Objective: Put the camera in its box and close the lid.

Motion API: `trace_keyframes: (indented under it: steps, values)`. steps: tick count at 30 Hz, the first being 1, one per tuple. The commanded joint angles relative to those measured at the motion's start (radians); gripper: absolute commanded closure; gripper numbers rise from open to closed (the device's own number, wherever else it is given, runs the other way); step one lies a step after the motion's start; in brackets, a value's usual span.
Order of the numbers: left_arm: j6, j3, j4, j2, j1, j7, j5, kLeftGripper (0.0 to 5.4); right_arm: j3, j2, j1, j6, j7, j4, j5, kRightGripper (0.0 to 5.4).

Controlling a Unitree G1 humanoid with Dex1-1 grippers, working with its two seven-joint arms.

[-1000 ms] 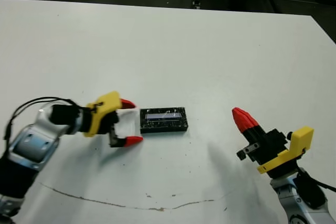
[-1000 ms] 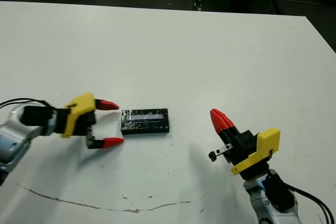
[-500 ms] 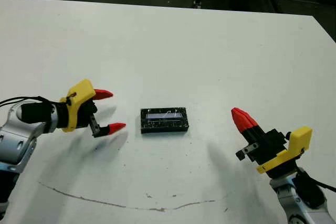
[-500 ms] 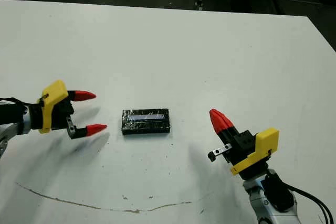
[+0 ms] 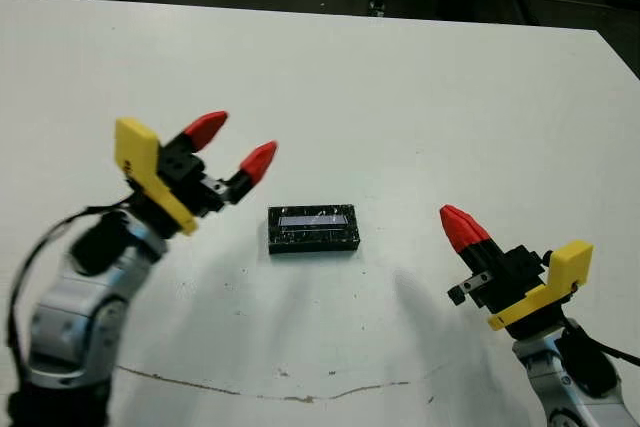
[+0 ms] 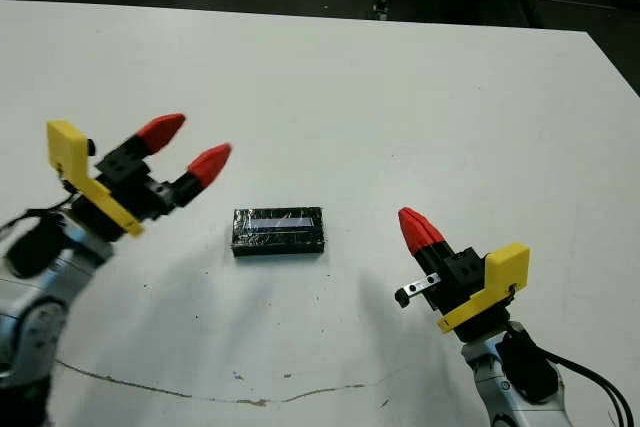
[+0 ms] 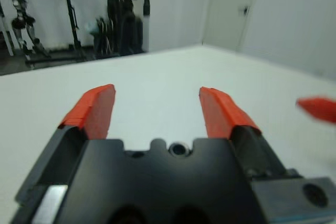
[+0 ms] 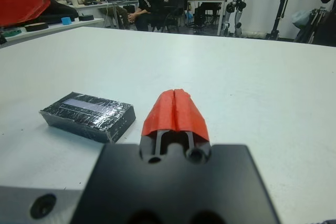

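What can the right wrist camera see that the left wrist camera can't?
Only the right wrist view shows the closed black box on the table and people sitting at desks beyond it. Only the left wrist view shows both fingers of the left gripper, spread open. Both show the white table and the right gripper, shut.

Box [image 5: 312, 230] covered by lid [image 6: 277, 226]; camera unseen. Right arm [image 5: 570, 377] cut off at frame edge.
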Motion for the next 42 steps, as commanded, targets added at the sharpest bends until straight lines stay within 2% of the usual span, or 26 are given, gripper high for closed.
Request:
trace_keyframes:
  steps: [1,3,7,11,17,21,30,42]
  values:
    - [0.041,-0.054,-0.009,-0.022,0.014,0.044,0.016,2.27,-0.008,-0.007,-0.002,-0.012,-0.003,0.009,-0.004,5.40]
    - [0.056,-0.079,0.004,-0.024,0.005,0.047,0.017,2.59,-0.009,-0.007,-0.003,-0.012,-0.003,0.011,-0.005,5.40]
    - [0.084,-0.134,0.033,-0.016,-0.017,0.062,0.060,3.18,-0.009,-0.006,-0.004,-0.010,-0.006,0.011,-0.007,5.40]
    - [0.154,-0.159,0.057,-0.047,-0.034,0.107,0.066,3.80,-0.010,-0.008,-0.007,-0.012,-0.001,0.013,-0.004,5.40]
    - [0.138,-0.218,0.120,-0.043,-0.035,0.092,0.113,4.75,-0.006,-0.003,-0.005,-0.012,-0.008,0.011,-0.010,5.40]
    - [0.143,-0.235,0.155,-0.050,-0.017,0.079,0.118,5.38,-0.005,0.001,-0.005,-0.009,-0.006,0.011,-0.002,5.40]
    - [0.179,-0.287,0.170,-0.030,0.034,0.069,0.146,5.39,-0.003,0.000,-0.003,-0.003,-0.009,0.005,-0.001,5.40]
    - [0.265,-0.285,0.163,-0.045,0.052,0.091,0.138,5.39,-0.001,-0.003,-0.005,-0.017,-0.001,0.015,-0.009,5.40]
